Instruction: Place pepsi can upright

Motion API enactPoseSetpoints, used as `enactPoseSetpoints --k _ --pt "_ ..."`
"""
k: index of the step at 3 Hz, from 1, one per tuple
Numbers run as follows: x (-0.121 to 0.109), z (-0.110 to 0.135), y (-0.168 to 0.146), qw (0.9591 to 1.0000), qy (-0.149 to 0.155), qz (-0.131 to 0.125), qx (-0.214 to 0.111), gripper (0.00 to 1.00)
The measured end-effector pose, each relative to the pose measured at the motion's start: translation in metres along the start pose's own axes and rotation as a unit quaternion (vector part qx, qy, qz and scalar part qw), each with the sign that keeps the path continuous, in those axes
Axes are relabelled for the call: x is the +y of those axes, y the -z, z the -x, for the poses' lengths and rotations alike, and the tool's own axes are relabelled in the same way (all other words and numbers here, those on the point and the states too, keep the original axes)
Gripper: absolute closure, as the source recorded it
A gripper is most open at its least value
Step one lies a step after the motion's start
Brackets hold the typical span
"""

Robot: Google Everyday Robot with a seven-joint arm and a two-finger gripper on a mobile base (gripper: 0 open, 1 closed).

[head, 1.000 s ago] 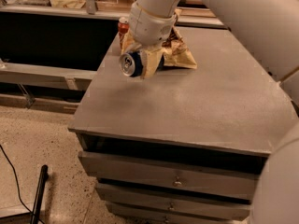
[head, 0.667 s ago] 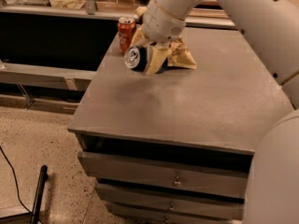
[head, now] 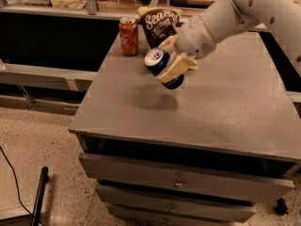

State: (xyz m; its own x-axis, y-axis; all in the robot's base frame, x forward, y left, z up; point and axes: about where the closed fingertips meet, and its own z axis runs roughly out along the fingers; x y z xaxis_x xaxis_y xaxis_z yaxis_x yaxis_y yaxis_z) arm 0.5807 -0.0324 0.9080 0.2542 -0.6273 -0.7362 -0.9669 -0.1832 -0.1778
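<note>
Two cans are on show, and the one that matters, the pepsi can (head: pixel 155 59), is up off the table (head: pixel 221 112), clamped between the cream-coloured fingers (head: pixel 178 66) of the gripper (head: pixel 170 60). We can see a soft shadow on the grey top below it, so it is hanging in the air, not resting. It sits tilted, silver top turned up and to the left toward us, blue body slanting down to the right under one finger. Against the view from a moment ago, we see the can carried to the right, further from the red soda can (head: pixel 128 36), which stands upright near the table's far left edge just as it did before. The white arm (head: pixel 235 18) now reaches in from the upper right, where earlier it came down from the top middle. That swing has opened up the dark snack bag (head: pixel 159 25), now plainly visible standing behind the gripper, between it and the red soda can. The can's tilt looks more upright than it did, mouth end leading. Below the table's front edge we see the drawers (head: pixel 178 185), and down on the speckled floor at the left, a black cable (head: pixel 11 173).
</note>
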Motion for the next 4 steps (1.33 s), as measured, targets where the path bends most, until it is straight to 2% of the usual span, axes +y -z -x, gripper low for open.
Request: enactPoseSetpoints --k 1,3,4 --pt "0.0139 -0.0057 0.0115 0.9967 -0.046 -0.019 -0.064 1.0" --pt "0.0156 -0.0053 0.0148 0.9938 -0.058 -0.025 -0.091 1.0" --pt "0.0126 -0.0009 0.0147 0.9804 -0.07 -0.052 -0.177 1.0"
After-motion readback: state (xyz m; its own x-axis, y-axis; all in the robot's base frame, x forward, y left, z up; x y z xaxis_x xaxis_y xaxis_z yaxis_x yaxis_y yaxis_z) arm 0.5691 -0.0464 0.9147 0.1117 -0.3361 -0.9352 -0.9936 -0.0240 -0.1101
